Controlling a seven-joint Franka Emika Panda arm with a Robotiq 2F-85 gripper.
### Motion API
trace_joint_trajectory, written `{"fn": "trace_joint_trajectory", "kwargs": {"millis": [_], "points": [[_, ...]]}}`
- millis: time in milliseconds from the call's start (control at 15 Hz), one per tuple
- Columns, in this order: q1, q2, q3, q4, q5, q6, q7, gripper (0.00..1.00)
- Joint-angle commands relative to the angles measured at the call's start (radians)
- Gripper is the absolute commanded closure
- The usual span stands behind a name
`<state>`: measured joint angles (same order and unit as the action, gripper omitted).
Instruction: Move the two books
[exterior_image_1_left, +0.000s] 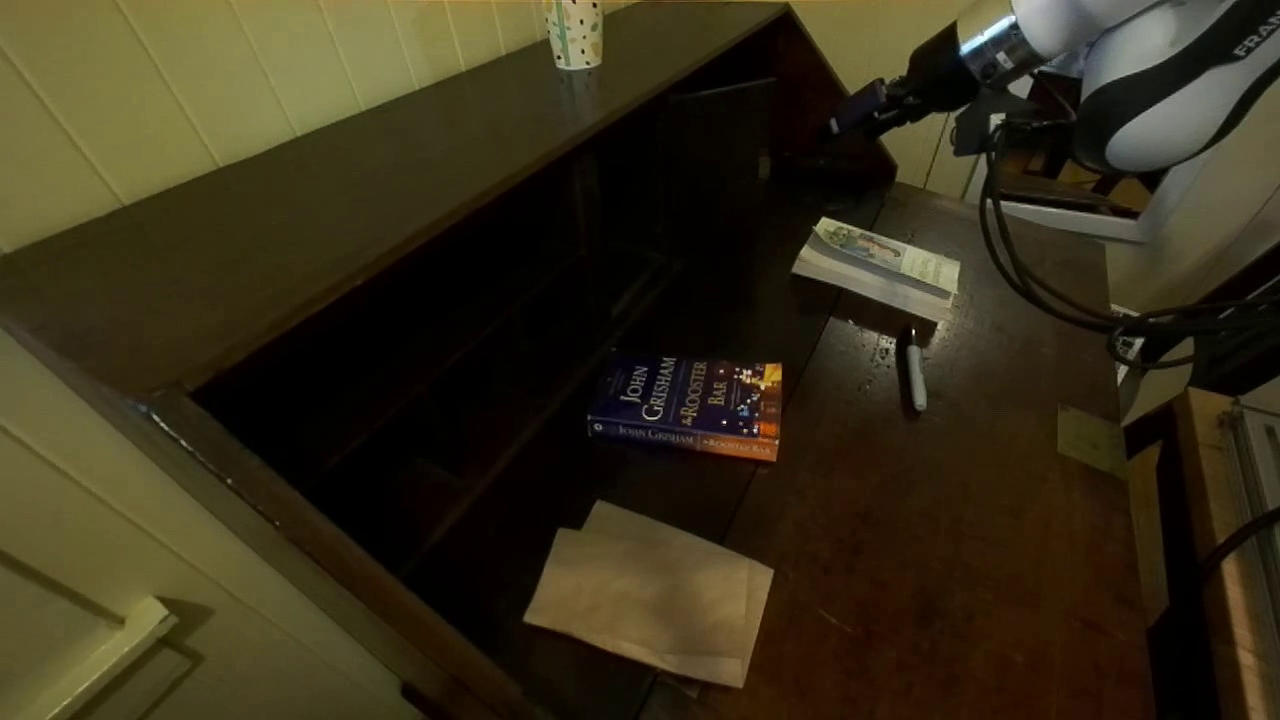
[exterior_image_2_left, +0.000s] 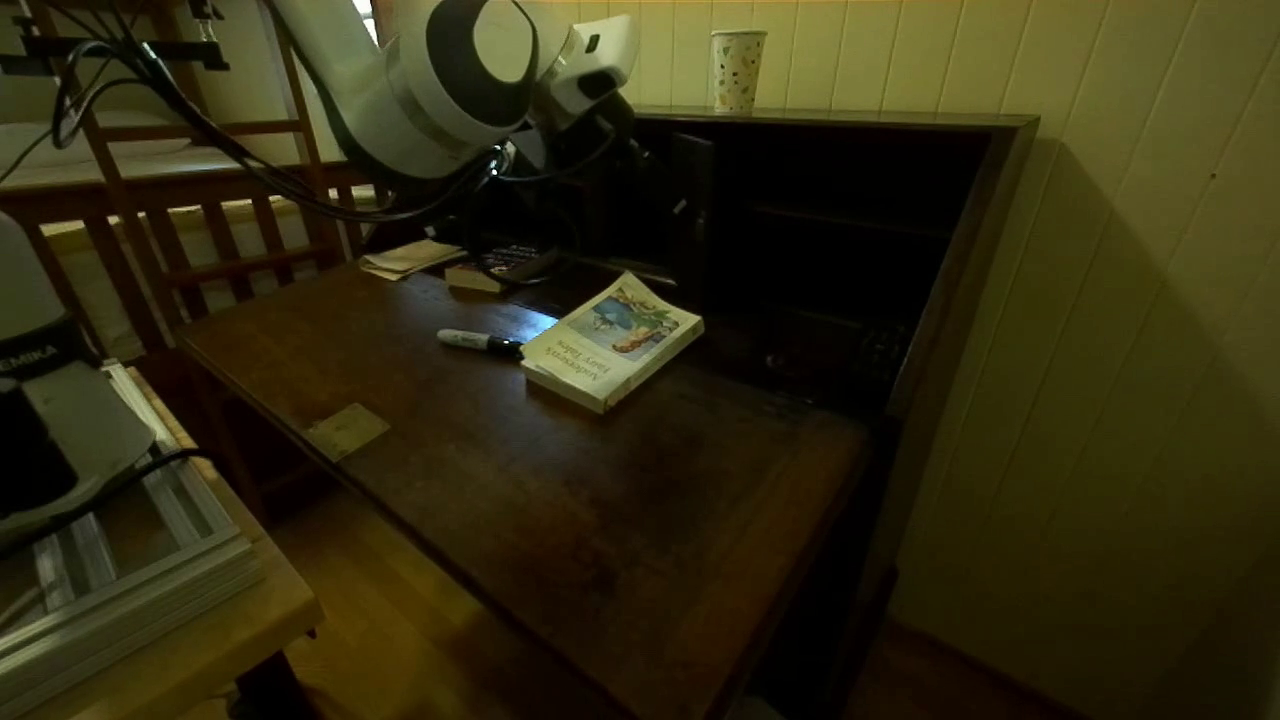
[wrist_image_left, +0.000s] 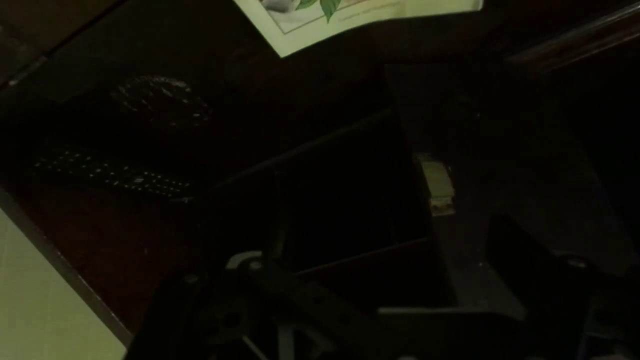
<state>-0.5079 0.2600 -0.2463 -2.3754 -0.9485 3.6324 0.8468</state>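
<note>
Yellowish panelled wall (exterior_image_1_left: 260, 110) behind the bench; light dim. Brown floor (exterior_image_2_left: 420, 600) below in an exterior view. Bench (exterior_image_1_left: 960, 560): dark brown wood, worn sheen, a seam along its top. Ledge (exterior_image_1_left: 330, 220) roofs the compartments at its back; insides mostly too dark to read. Slatted wooden railing (exterior_image_2_left: 250, 265) beyond one end; wood-topped stand (exterior_image_2_left: 285, 595) with metal rails alongside. Arm (exterior_image_1_left: 1130, 110), white and black, extends over the bench; its cables (exterior_image_1_left: 1100, 323) sag across the outer edge. Dark panel (exterior_image_1_left: 725, 130) stands upright at the compartments.

Sheets of paper (exterior_image_1_left: 650, 600), overlapping, buff in this light, lie flat over the seam. Blue book (exterior_image_1_left: 685, 400) flat, cover up, between the paper and the pale book (exterior_image_2_left: 615, 335), apart from both; in an exterior view dark cables partly cover it. Pale book flat, cover up, across the seam; one corner enters the top of the wrist view. Gripper (exterior_image_1_left: 853, 128) above the bench near the panel, well apart from the blue book; jaws spread in the wrist view.

Spotted cup (exterior_image_1_left: 575, 38) upright on the ledge. Dull yellowish plate (exterior_image_1_left: 1092, 440) at the outer edge. Marker (exterior_image_1_left: 916, 375) just beside the pale book, dark cap toward it; contact cannot be told. Dotted dark strip (wrist_image_left: 112, 170), wrist view: unidentified. Small pale fitting (wrist_image_left: 438, 182) on the panel's edge.
</note>
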Motion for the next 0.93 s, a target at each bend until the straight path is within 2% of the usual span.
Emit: {"fn": "trace_joint_trajectory", "kwargs": {"millis": [0,467,867], "points": [[-0.076,0.074,0.034,0.12,-0.125,0.061,0.094,0.0],[-0.136,0.151,0.104,0.29,-0.303,0.103,0.26,0.0],[-0.149,0.203,0.114,0.412,-0.449,0.132,0.364,0.0]]}}
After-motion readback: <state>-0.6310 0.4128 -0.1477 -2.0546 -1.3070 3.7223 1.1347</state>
